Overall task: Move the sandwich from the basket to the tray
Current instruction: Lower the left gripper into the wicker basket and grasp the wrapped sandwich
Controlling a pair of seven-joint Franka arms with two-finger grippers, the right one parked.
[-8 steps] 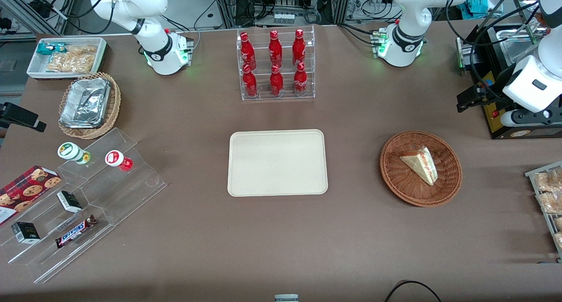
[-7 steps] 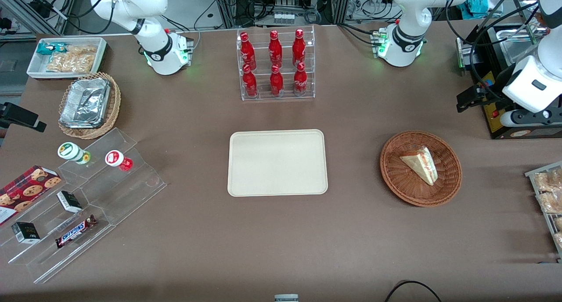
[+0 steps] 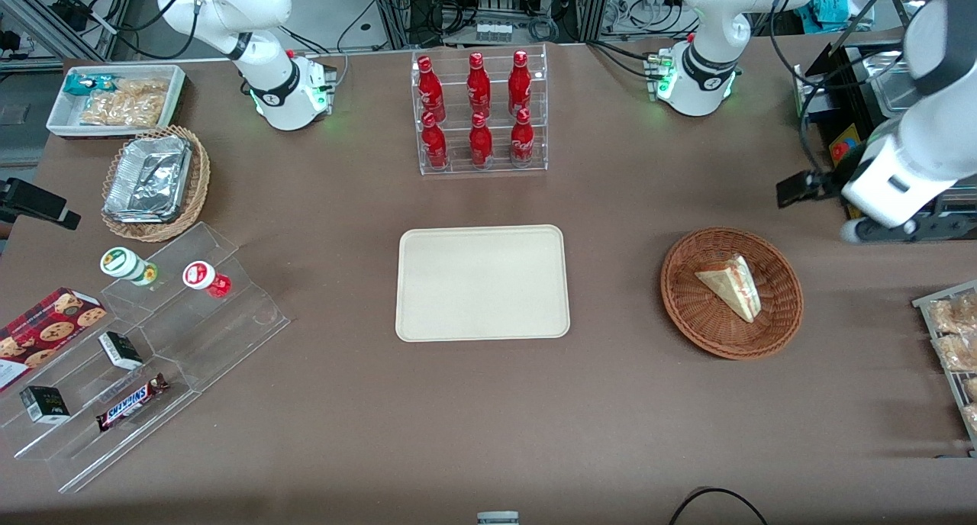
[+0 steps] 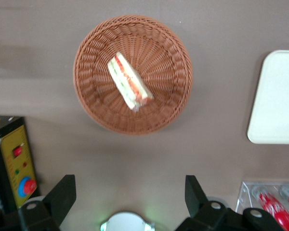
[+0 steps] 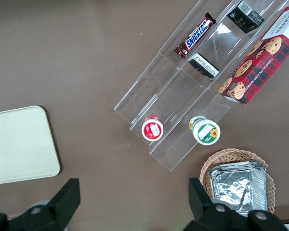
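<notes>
The sandwich [image 4: 129, 81] lay on its side in the basket [image 4: 173, 53], well apart from the tray [image 3: 482, 282], while the gripper [image 4: 130, 197] hung spread wide and empty above the table near the basket, so a careless pinch risked squashing the soft bread.

Front view looks down; wrist views look down, sharing tray [image 3: 482, 282].
</notes>
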